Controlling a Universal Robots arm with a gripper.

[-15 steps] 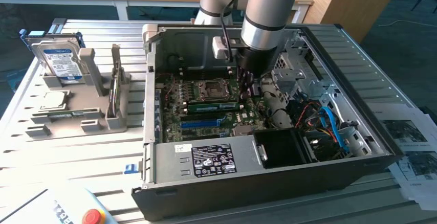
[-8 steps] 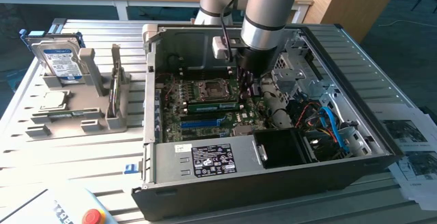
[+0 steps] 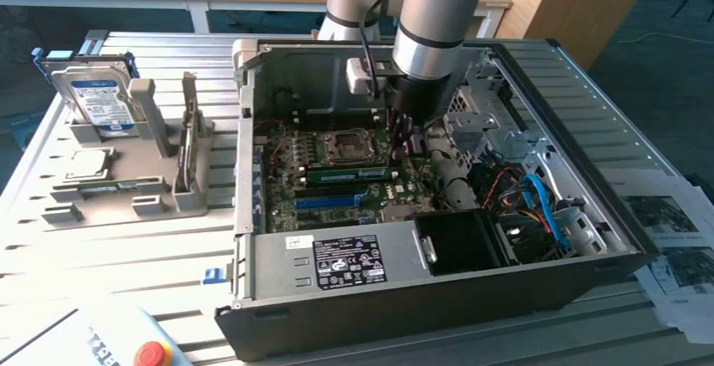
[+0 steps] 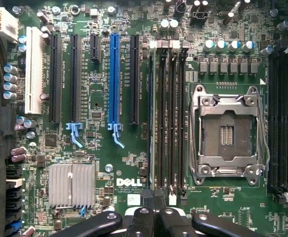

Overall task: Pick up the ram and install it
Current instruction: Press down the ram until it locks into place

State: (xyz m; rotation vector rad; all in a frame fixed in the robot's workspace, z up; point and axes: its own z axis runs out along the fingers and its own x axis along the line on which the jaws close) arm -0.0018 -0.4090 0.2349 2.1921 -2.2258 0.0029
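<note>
The ram (image 4: 151, 123) stands on edge in the slot nearest the expansion slots, in the bank beside the empty CPU socket (image 4: 227, 131). In the exterior view the ram (image 3: 346, 174) shows as a green strip just in front of the socket (image 3: 344, 144). My gripper (image 4: 154, 217) is shut, its black fingers (image 4: 143, 217) pressed together right at one end of the stick. Whether they touch it I cannot tell. In the exterior view the gripper (image 3: 400, 136) reaches down into the open computer case (image 3: 446, 299) over the motherboard (image 4: 104, 182).
A long blue slot (image 4: 114, 79) and black slots lie beside the ram bank. Cables and a drive cage (image 3: 524, 199) crowd the case on the exterior view's right. A grey fixture with a hard drive (image 3: 99, 99) stands on the exterior view's left. A red stop button (image 3: 153, 353) is in front.
</note>
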